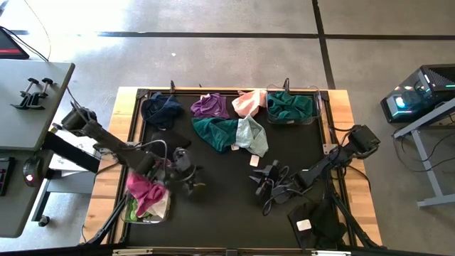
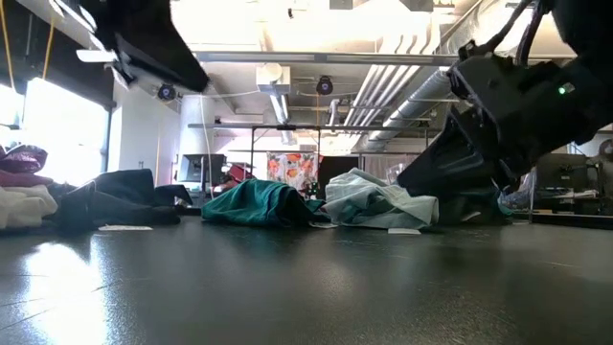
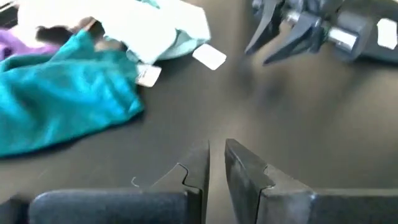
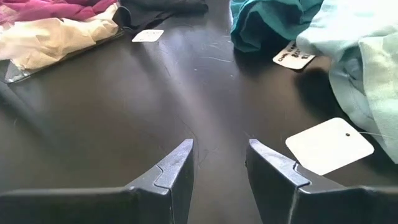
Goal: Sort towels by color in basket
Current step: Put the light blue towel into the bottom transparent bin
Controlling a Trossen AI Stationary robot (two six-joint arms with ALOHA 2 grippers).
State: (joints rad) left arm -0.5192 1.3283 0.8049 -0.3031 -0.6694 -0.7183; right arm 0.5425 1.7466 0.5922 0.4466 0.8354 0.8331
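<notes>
Step in hand, by judgement: between picks. Left gripper (image 1: 190,174) fingers nearly closed, empty, beside the left-edge basket (image 1: 130,212). Right gripper (image 1: 264,176) fingers narrowly parted, empty, mid-bench. Next move: right gripper reaches to the mint towel (image 1: 252,134) and teal towel (image 1: 215,131) lying loose toward the far edge.

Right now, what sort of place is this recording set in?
Probably a robotics lab or workshop: bare concrete floor, exposed ceiling ducts, and a side desk with clamps beside the black-matted table.
</notes>
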